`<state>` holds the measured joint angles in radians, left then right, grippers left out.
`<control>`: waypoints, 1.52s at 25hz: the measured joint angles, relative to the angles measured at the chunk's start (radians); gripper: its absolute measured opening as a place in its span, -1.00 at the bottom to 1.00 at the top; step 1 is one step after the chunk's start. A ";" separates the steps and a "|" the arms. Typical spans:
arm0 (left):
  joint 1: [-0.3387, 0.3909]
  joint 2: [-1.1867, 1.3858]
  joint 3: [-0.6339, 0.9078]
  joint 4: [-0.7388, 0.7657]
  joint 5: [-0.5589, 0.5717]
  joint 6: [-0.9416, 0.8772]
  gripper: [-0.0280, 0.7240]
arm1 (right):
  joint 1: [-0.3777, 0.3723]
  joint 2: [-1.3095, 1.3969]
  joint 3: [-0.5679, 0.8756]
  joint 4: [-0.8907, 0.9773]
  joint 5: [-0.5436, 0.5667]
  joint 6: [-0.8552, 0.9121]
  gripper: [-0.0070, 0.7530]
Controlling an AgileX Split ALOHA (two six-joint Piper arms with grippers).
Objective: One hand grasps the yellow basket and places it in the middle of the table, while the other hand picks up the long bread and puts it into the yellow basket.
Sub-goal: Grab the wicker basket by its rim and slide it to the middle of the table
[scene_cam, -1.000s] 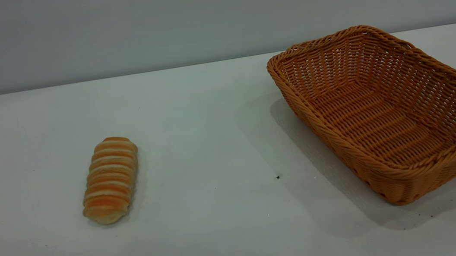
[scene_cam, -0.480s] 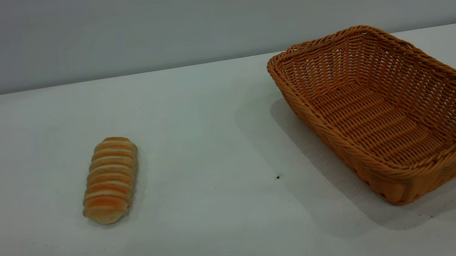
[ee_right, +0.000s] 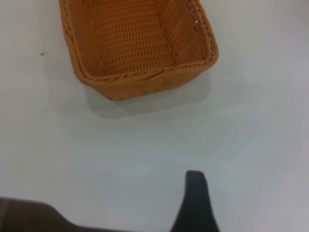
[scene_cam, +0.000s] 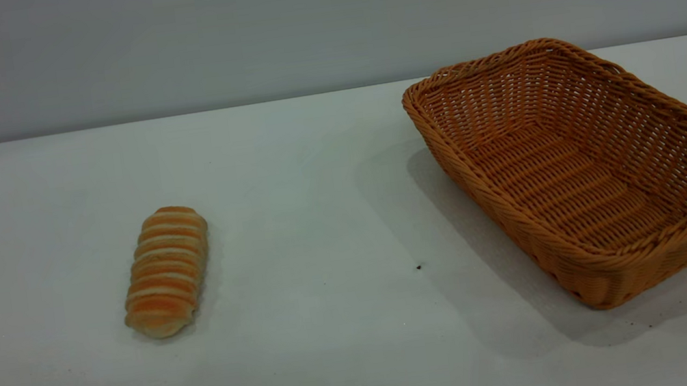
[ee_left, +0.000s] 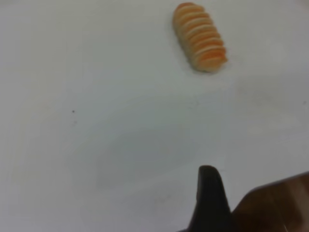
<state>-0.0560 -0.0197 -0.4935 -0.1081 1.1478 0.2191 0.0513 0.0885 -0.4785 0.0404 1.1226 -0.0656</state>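
The long bread (scene_cam: 166,272) lies on the white tabletop (scene_cam: 322,235) at the left, well apart from the empty yellow basket (scene_cam: 583,170) at the right. Only one dark finger of the left hand (ee_left: 208,198) shows, well short of the bread and touching nothing; likewise the right hand (ee_right: 195,200), short of the basket's end. How far either hand is open cannot be told.

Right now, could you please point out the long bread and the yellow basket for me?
long bread (scene_cam: 166,272): exterior view, middle of its striped top.
yellow basket (scene_cam: 568,182): exterior view, woven inside floor.
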 joint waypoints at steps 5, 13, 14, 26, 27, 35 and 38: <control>-0.056 0.000 0.000 0.000 0.000 0.000 0.61 | 0.031 0.000 0.001 0.000 0.000 -0.002 0.57; -0.108 0.013 0.000 0.005 -0.007 -0.003 0.58 | 0.165 0.002 -0.003 -0.004 -0.010 0.096 0.57; -0.108 0.028 -0.002 0.008 -0.009 -0.007 0.55 | 0.168 0.012 -0.007 -0.014 -0.027 0.131 0.57; -0.108 0.538 -0.009 0.120 -0.534 -0.266 0.38 | 0.169 0.513 -0.018 0.021 -0.347 0.290 0.57; -0.108 0.601 -0.010 0.126 -0.563 -0.285 0.38 | 0.169 0.562 -0.018 0.023 -0.370 0.296 0.57; -0.108 0.969 -0.101 0.097 -0.525 -0.333 0.38 | 0.169 0.921 -0.020 0.034 -0.602 0.433 0.57; -0.108 0.993 -0.135 0.084 -0.496 -0.334 0.38 | 0.169 1.014 -0.047 0.044 -0.653 0.477 0.57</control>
<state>-0.1641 0.9738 -0.6288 -0.0239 0.6517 -0.1149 0.2206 1.1029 -0.5253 0.0841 0.4695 0.4112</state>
